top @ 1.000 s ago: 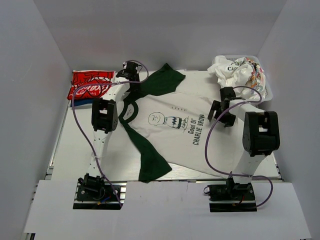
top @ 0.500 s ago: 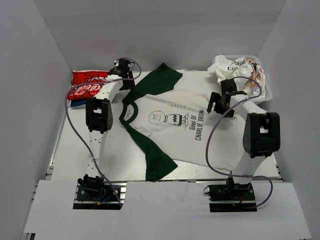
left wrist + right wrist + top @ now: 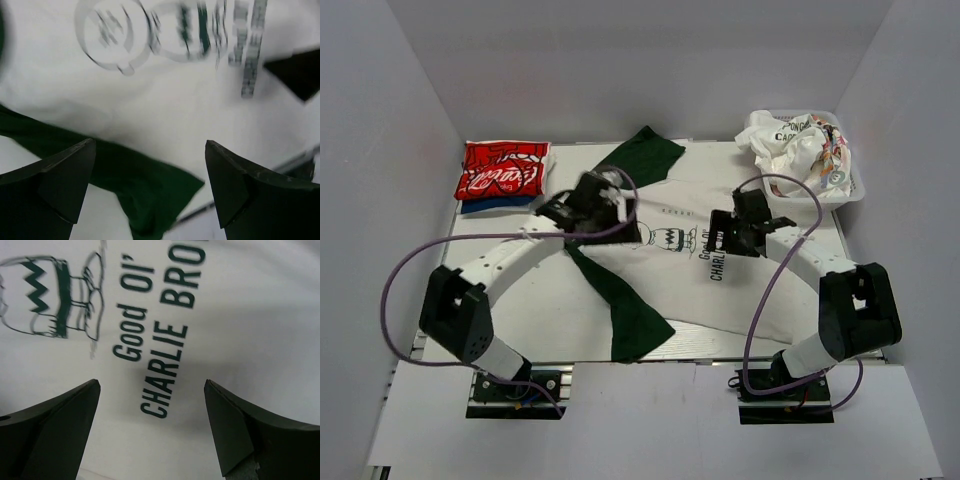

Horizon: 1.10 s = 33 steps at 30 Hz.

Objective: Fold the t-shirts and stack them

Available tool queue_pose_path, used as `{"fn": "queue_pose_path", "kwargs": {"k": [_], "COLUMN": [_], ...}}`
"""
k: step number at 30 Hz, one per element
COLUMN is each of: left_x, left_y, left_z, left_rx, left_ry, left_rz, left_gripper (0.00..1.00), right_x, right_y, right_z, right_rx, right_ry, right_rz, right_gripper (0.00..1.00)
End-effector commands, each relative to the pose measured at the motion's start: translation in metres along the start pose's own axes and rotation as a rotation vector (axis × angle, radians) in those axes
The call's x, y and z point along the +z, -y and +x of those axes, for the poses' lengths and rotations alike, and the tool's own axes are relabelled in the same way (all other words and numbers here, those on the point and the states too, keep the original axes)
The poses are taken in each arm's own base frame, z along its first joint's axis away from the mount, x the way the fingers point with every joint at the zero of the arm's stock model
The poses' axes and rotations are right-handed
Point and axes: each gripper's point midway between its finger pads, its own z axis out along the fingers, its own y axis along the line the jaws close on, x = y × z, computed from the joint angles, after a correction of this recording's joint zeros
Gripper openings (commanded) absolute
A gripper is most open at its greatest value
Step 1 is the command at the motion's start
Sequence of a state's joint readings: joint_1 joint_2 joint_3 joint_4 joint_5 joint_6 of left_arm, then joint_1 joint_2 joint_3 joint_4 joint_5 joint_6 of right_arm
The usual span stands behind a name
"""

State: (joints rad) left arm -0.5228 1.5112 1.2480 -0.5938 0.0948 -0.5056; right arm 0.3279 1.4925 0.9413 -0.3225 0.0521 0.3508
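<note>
1. Left pincer (image 3: 608,203) (image 3: 150,145): jaws spread wide, gripping nothing, poised above the tee's (image 3: 692,300) (image 3: 160,105) drawn figure, towards its collar end.
2. Right pincer (image 3: 725,236) (image 3: 151,383): wide open too and empty, right over the tee's (image 3: 250,340) "Good Ol' Charlie Brown" lettering.
3. The tee lies spread print-up on the counter (image 3: 520,310), with one green sleeve (image 3: 635,325) at its near side.
4. Folded red tee (image 3: 503,168): off the tee's far-left corner, a small gap away.
5. Basket (image 3: 856,190) of crumpled cloth (image 3: 788,140): just beside the tee's far-right corner.
</note>
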Motion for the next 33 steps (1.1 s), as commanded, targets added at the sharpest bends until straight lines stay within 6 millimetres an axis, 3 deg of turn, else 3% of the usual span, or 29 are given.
{"fn": "queue_pose_path", "kwargs": {"k": [1,2,4,5,7,11,12,14,18,22,26,27,29,30,31,32,33], "left_x": [0.02,0.019,0.02,0.018,0.015,0.011,0.014,0.017,0.033,0.055,0.064,0.066,0.067,0.066,0.065,0.065,0.063], "left_y": [0.027,0.041,0.045,0.056,0.059,0.093,0.093,0.1,0.089,0.093,0.085,0.08,0.075,0.072,0.069,0.069,0.068], "left_z": [0.08,0.106,0.132,0.152,0.171,0.206,0.217,0.227,0.246,0.243,0.248,0.253,0.256,0.256,0.258,0.258,0.256], "left_rx": [0.026,0.071,0.115,0.164,0.201,0.291,0.304,0.346,0.382,0.4,0.414,0.407,0.425,0.419,0.412,0.412,0.403], "left_ry": [-0.224,-0.282,-0.352,-0.391,-0.434,-0.483,-0.512,-0.524,-0.564,-0.534,-0.55,-0.567,-0.565,-0.566,-0.571,-0.571,-0.565], "left_rz": [0.023,0.024,-0.018,-0.005,-0.032,0.039,0.035,0.038,-0.029,-0.053,-0.125,-0.146,-0.173,-0.192,-0.201,-0.202,-0.213], "left_gripper": [1.0,1.0,1.0,1.0,1.0,0.99,0.99,0.95,0.89,0.82,0.68,0.57,0.46,0.32,0.1,0.1,0.0], "right_x": [0.005,0.005,0.006,0.008,0.01,0.015,0.016,0.017,0.018,0.016,0.017,0.017,0.016,0.017,0.017,0.017,0.017], "right_y": [0.009,0.012,0.025,0.033,0.041,0.043,0.044,0.046,0.047,0.05,0.053,0.052,0.054,0.053,0.053,0.054,0.053], "right_z": [0.011,0.014,0.026,0.035,0.042,0.05,0.051,0.052,0.052,0.054,0.054,0.054,0.054,0.055,0.056,0.056,0.056], "right_rx": [0.069,0.083,0.132,0.149,0.17,0.182,0.184,0.182,0.189,0.188,0.194,0.194,0.195,0.197,0.194,0.195,0.195], "right_ry": [0.014,0.013,0.009,-0.002,0.001,-0.025,-0.026,-0.031,-0.034,-0.03,-0.029,-0.029,-0.029,-0.033,-0.036,-0.036,-0.036], "right_rz": [0.039,0.049,0.109,0.135,0.167,0.171,0.173,0.174,0.173,0.176,0.179,0.179,0.178,0.178,0.175,0.175,0.172], "right_gripper": [0.9,0.9,0.9,0.9,0.9,0.9,0.9,0.9,0.9,0.9,0.9,0.9,0.9,0.9,0.9,0.9,0.9]}}
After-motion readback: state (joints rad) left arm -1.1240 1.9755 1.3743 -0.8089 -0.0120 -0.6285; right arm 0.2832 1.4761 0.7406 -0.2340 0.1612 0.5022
